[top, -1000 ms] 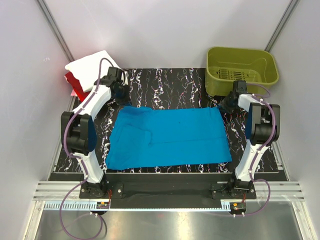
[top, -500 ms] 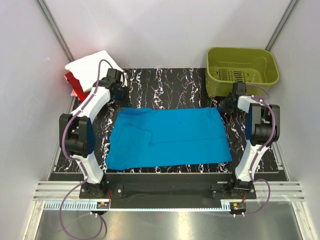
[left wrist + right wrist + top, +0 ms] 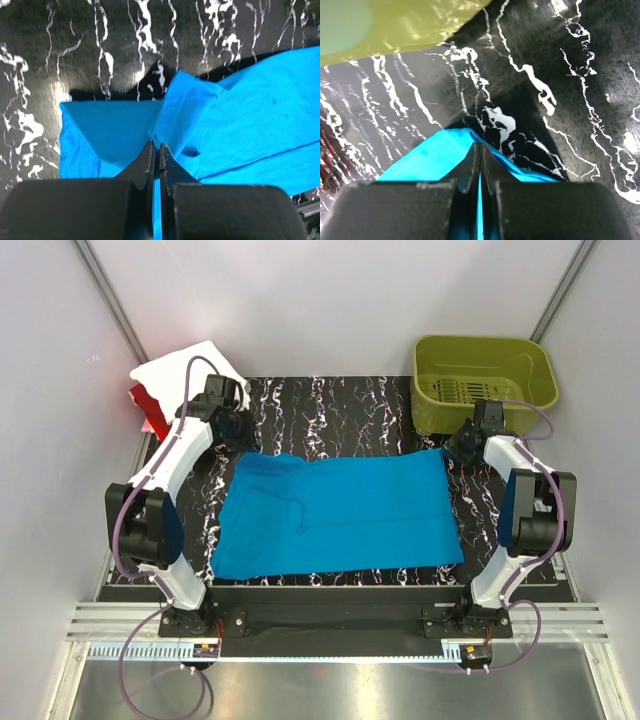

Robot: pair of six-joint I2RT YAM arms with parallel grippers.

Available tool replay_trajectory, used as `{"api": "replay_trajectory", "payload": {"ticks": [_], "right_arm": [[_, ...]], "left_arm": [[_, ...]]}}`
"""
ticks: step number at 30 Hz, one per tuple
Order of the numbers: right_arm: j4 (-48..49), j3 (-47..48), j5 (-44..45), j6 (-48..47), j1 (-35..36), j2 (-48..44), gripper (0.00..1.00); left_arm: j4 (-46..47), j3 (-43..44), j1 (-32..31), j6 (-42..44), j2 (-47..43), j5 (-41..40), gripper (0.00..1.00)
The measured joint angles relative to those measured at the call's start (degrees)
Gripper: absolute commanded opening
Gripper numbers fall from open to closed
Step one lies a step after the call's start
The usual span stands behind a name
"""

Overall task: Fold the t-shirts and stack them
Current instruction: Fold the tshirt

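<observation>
The turquoise-blue t-shirt (image 3: 335,515) lies spread across the black marbled mat. My left gripper (image 3: 240,438) is shut on its far left corner; in the left wrist view the cloth (image 3: 200,115) rises in a peak into the closed jaws of the left gripper (image 3: 156,145). My right gripper (image 3: 452,447) is shut on the far right corner; in the right wrist view the cloth (image 3: 435,152) folds up between the closed jaws of the right gripper (image 3: 480,147). A folded white t-shirt (image 3: 185,375) lies on a red t-shirt (image 3: 143,405) at the far left.
An olive-green plastic basket (image 3: 483,380) stands at the far right, just behind my right gripper; its wall shows in the right wrist view (image 3: 395,30). The black marbled mat (image 3: 350,405) covers the work area. White walls close in on both sides.
Both grippers have lifted slightly and drawn the shirt's far edge back toward the rear; the right corner now sits closer to the basket.
</observation>
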Motion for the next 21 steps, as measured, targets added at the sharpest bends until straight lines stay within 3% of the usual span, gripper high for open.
{"api": "replay_trajectory", "payload": {"ticks": [12,21], "right_arm": [[-2.5,-2.3,0.3,-1.2,0.0,-7.2,0.00],[-3.0,-9.7,0.7,-1.2,0.0,-16.0,0.00]], "left_arm": [[-0.6,-6.1,-0.2,0.1,-3.3,-1.0,0.00],[-1.9,-14.5,-0.2,1.4,-13.4,-3.8,0.00]]}}
